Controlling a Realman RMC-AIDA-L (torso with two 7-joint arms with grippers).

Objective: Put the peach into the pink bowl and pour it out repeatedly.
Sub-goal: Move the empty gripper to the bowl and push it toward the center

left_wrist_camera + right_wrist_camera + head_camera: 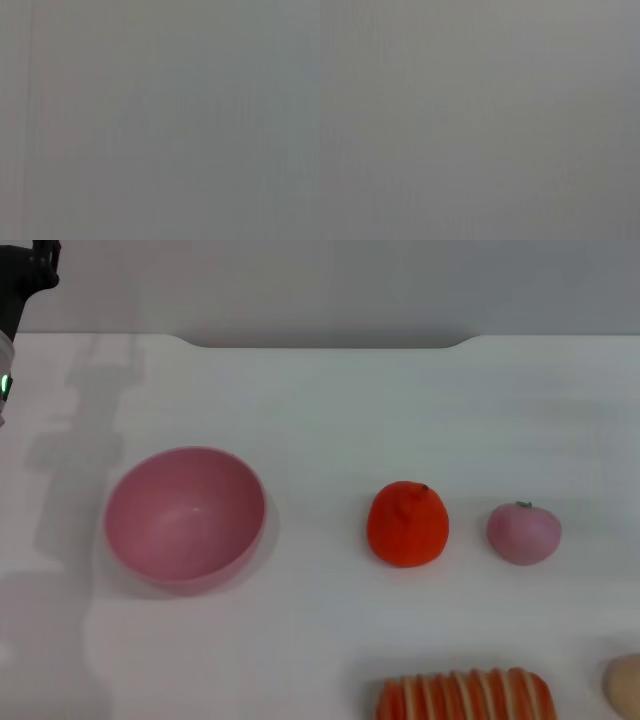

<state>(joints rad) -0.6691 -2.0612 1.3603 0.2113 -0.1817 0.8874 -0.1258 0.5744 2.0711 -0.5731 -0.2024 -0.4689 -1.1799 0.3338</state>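
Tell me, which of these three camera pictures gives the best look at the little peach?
The head view. There the peach sits in full sight on the white table, beside the orange fruit and well apart from the pink bowl. Both wrist views show only plain grey, with no peach at all.

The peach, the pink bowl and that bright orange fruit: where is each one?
peach [524,534], head view, middle of its pale pink skin.
pink bowl [183,514], head view, bare inside floor.
orange-red fruit [408,525], head view, centre of its front face.
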